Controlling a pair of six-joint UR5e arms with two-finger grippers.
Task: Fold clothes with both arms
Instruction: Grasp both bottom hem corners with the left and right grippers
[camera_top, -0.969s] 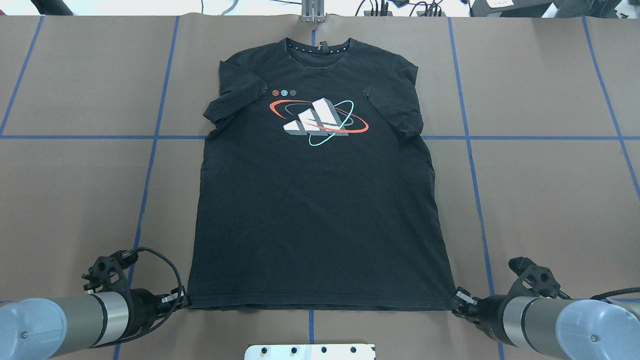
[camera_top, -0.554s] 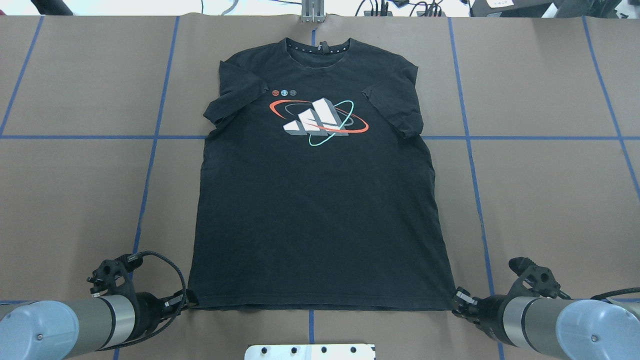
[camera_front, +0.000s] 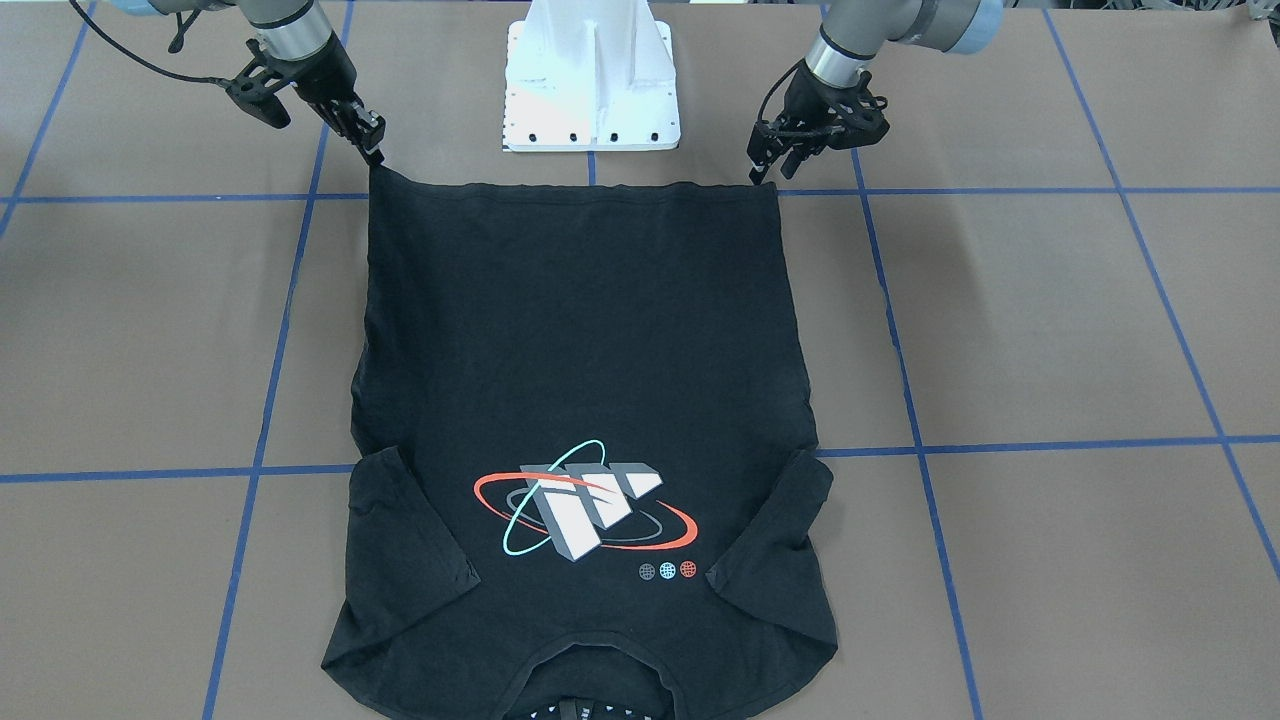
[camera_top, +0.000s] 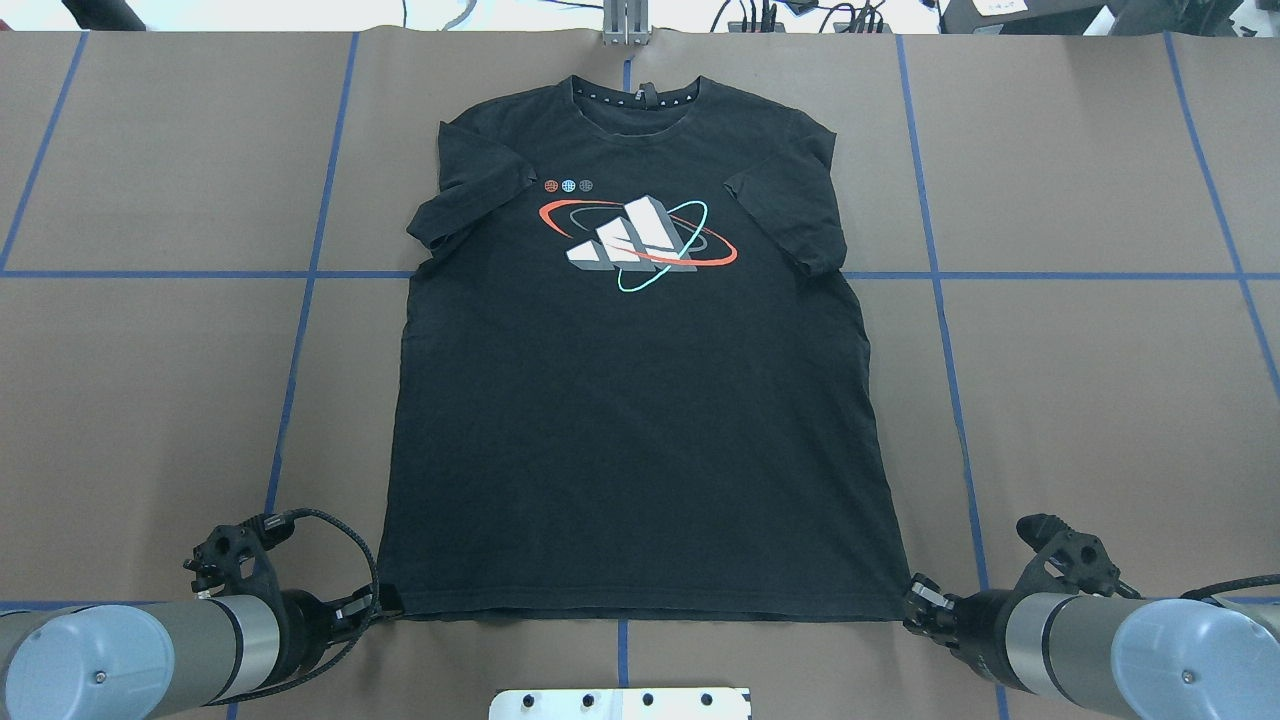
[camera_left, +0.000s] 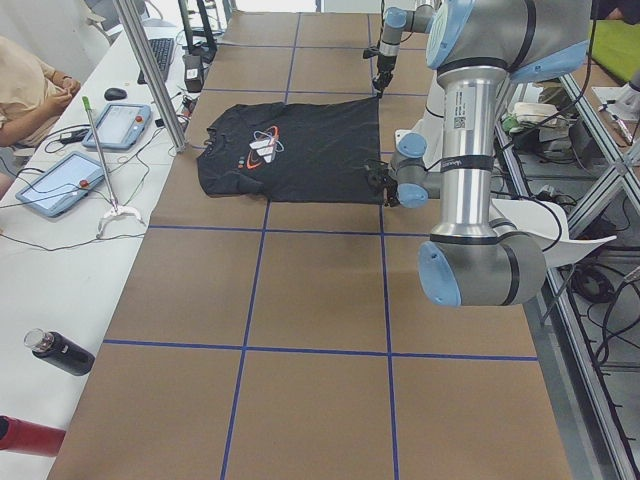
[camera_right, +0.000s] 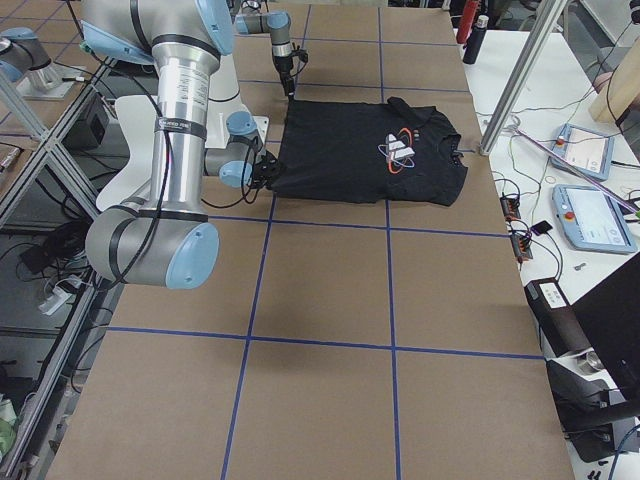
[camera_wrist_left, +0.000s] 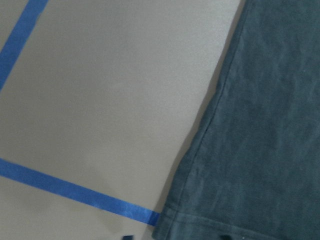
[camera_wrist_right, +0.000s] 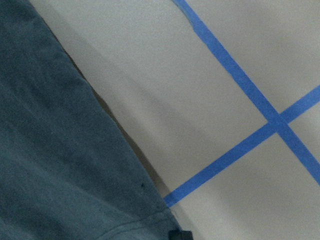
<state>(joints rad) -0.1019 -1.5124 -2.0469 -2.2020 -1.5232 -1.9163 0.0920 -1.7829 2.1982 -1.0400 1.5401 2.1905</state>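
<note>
The black T-shirt (camera_top: 640, 400) is laid flat and logo-up in the middle of the worktop (camera_top: 1100, 400), collar toward the far edge, hem toward the robot's base, both short sleeves angled in against the body. It is spread smooth, which is judged to be the starting layout for a first fold: the hem corners are the natural handles for carrying the lower half up over the chest. And that is exactly where the arms are found. The left gripper (camera_top: 375, 603) is set right at the hem corner on its side, the right gripper (camera_top: 915, 598) at the opposite corner, each pointing nearly straight down with its fingertips low over the cloth's edge. The left jaws are still open and closing; the right jaws are shut, though whether they hold the fabric cannot be told; in the front-facing view the left gripper (camera_front: 762, 165) and right gripper (camera_front: 372, 135) are seen tip-down on the corners, and the hem between them is drawn straight. The wrist views show the shirt's lower body and edges, bare worktop and blue tape. The worktop is covered in brown paper marked into large squares by blue tape lines (camera_top: 300, 330). Beyond it, a white side bench carries tablets (camera_left: 60, 182), cables and a dark bottle (camera_left: 60, 352), and a seated person's arm (camera_left: 35, 85) is glimpsed.
</note>
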